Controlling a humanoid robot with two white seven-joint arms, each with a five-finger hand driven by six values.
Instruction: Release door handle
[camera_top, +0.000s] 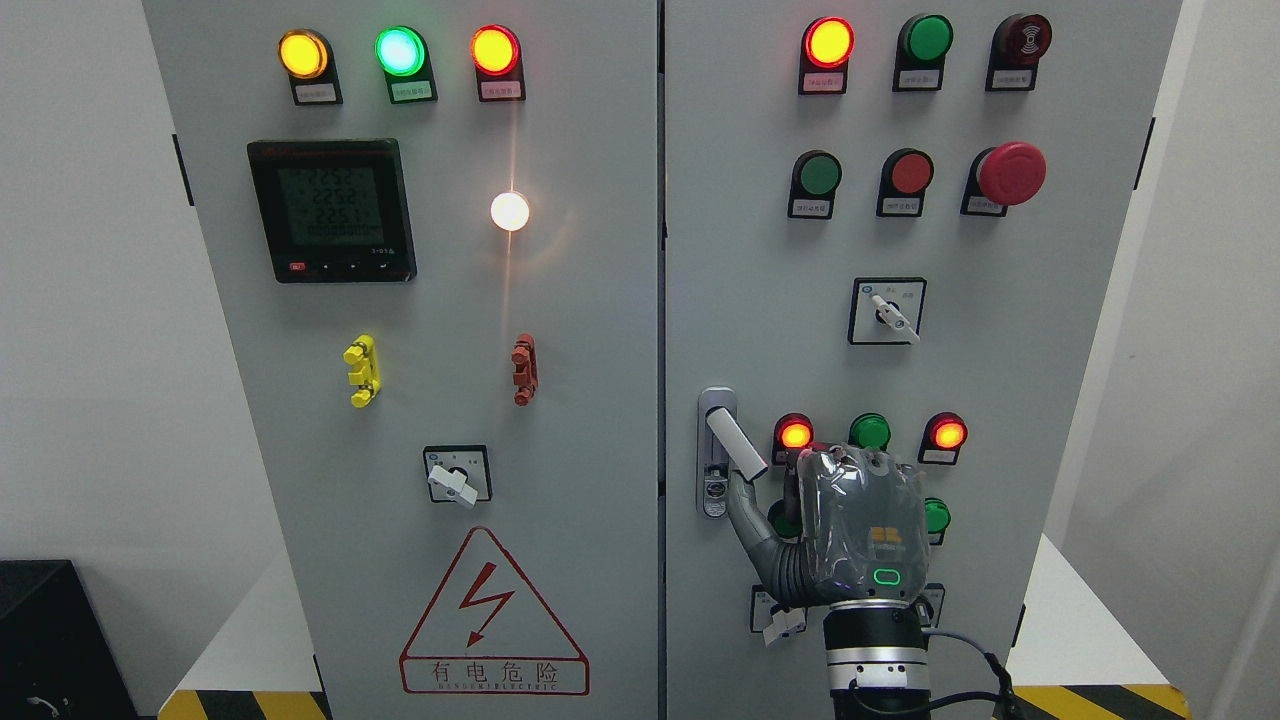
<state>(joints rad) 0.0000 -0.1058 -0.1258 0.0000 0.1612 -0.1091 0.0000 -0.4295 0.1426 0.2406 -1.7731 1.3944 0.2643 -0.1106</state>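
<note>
Right, the door handle (733, 443) sits at the left edge of the right-hand cabinet door (1060, 330), its pale lever swung out and tilted down to the right over a grey backplate with a keyhole below. The right hand (840, 530) comes up from the bottom edge, right of the middle, back of the hand facing the camera. Its thumb (745, 515) stretches up-left and ends just under the lever's lower tip; whether it touches is hard to tell. The other fingers are hidden behind the hand's back, so I cannot tell whether the hand is clenched or loose, and nothing shows it wrapped around the lever. Just beside the hand glow two red lamps, one (794, 434) at the left, one (947, 434) at the right, with a green button (869, 431) between them. Higher up there is a rotary switch (888, 312), then a red mushroom button (1011, 173). Across on the left door (590, 400): a digital meter (331, 210), a bright white lamp (509, 211) and a red warning triangle (492, 612).
</note>
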